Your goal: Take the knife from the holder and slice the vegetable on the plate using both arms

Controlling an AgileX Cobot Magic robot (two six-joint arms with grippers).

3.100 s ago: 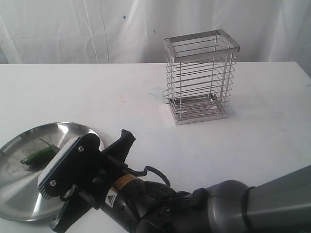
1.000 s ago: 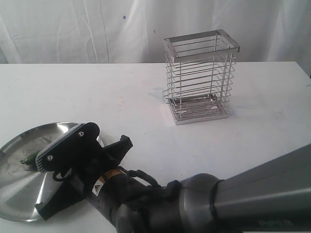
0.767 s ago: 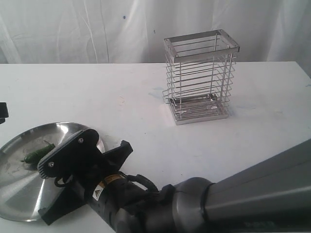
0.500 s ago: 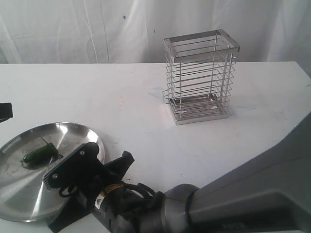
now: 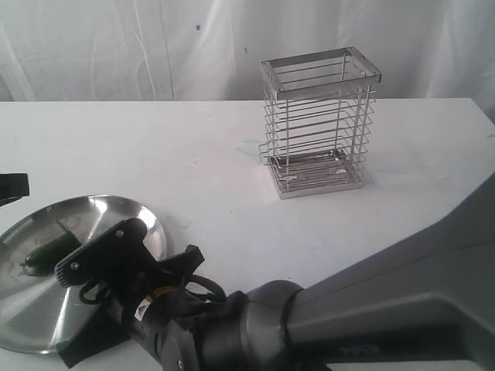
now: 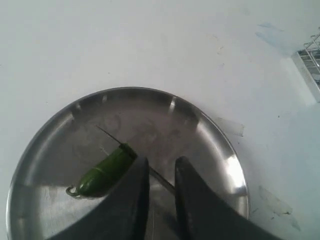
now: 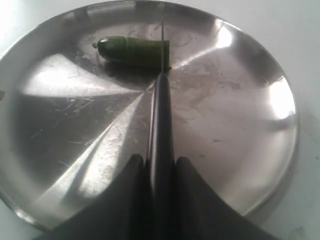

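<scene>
With my right gripper (image 7: 156, 172) clamped on the knife (image 7: 161, 107) at the vegetable (image 7: 134, 50) on the plate (image 7: 250, 165), I'd press straight down; my left gripper (image 6: 160, 172), jaws slightly apart, should pin it.

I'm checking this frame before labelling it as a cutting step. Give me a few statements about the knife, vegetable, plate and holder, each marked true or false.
1. The right hand is shut on the knife. True.
2. The knife stands in the holder. False: the holder has no knife in it; the blade is over the plate.
3. The vegetable lies on the plate. True.
4. The blade meets the vegetable at its rounded tip. False: it sits at the flat cut end.
5. The left hand grips the vegetable. False: in the left wrist view it is above the plate, with nothing between its fingers.
</scene>
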